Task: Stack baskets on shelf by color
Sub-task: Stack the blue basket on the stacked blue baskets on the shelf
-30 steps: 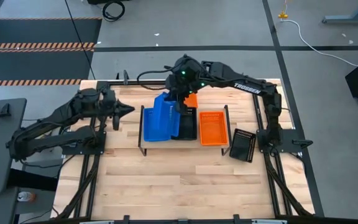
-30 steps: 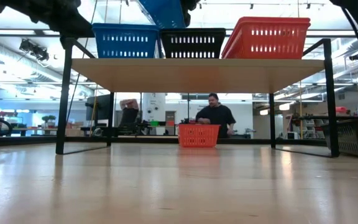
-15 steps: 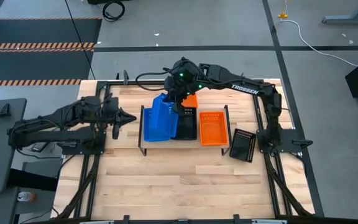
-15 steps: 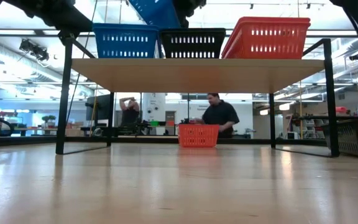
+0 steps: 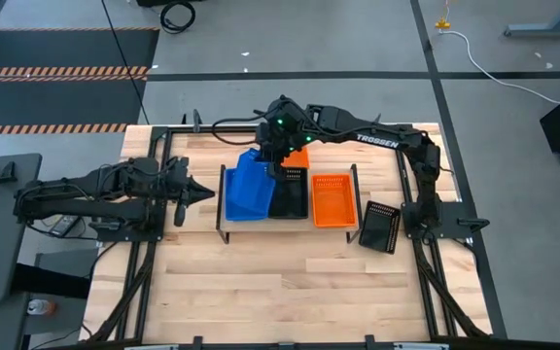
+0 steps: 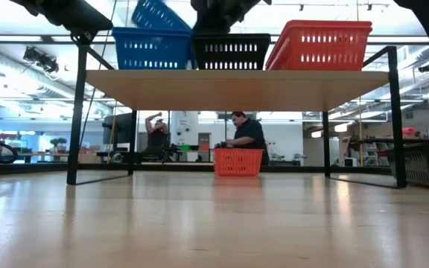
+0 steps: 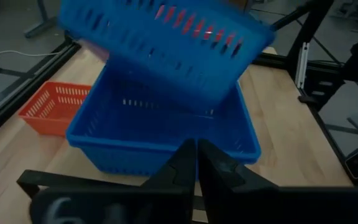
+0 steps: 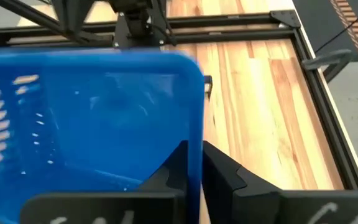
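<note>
Blue perforated plastic, two pieces, occupies the left bay of the shelf [image 6: 237,89]. The lower blue basket [image 5: 240,204] sits flat there, its long axis running from the top to the bottom of the high view. The upper blue basket [image 5: 252,172] lies tilted over it, not nested: the end toward the top of the frame is raised, the other end dips into the lower one, and its long axis runs roughly along the same line, slightly skewed. In the left wrist view you see its slotted side wall turned toward the camera.

Your right gripper [image 5: 279,148] is at the raised end, above the shelf's back edge. It has a hold on that basket's rim.

Your left gripper [image 5: 200,192] waits just left of the shelf, pointing at it, fingers pressed together and holding nothing.

The shelf is light wood on thin dark metal legs. A black basket [image 5: 291,193] fills its middle bay and an orange basket [image 5: 332,199] its right bay, both mesh-walled, rectangular and lying parallel to the lower blue one.

Off the shelf, a second orange basket [image 5: 300,156] lies behind it on the tabletop, and a second black basket [image 5: 379,227] lies at the right, turned askew
</note>
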Available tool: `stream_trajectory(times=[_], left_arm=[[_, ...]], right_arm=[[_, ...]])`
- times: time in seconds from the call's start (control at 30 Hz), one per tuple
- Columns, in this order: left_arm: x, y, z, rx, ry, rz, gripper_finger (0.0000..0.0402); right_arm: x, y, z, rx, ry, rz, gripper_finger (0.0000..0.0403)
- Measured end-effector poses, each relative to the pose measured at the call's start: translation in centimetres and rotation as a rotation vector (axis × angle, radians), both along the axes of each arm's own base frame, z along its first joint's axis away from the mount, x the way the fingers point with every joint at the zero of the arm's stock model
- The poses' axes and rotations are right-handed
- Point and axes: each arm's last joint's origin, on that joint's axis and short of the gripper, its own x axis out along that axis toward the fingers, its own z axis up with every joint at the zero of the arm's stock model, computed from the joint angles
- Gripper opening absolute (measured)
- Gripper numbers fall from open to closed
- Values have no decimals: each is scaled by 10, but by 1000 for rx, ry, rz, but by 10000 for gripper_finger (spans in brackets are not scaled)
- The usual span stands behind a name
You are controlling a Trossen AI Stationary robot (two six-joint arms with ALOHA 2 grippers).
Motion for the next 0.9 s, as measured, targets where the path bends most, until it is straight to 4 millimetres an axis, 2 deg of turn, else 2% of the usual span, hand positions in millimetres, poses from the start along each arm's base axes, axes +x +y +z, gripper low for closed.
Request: stream_trajectory(times=[0.4,0.57,0.9], left_arm=[[0,0,0,1,-2,5,19],[0,0,0,3,-2,6,21],[0,0,0,85,2,-22,19]], right_arm=[[1,-1,0,-14,-9,-12,145],[0,2,1,-10,-6,-3,166],[-38,36,55,-72,-84,3,165]])
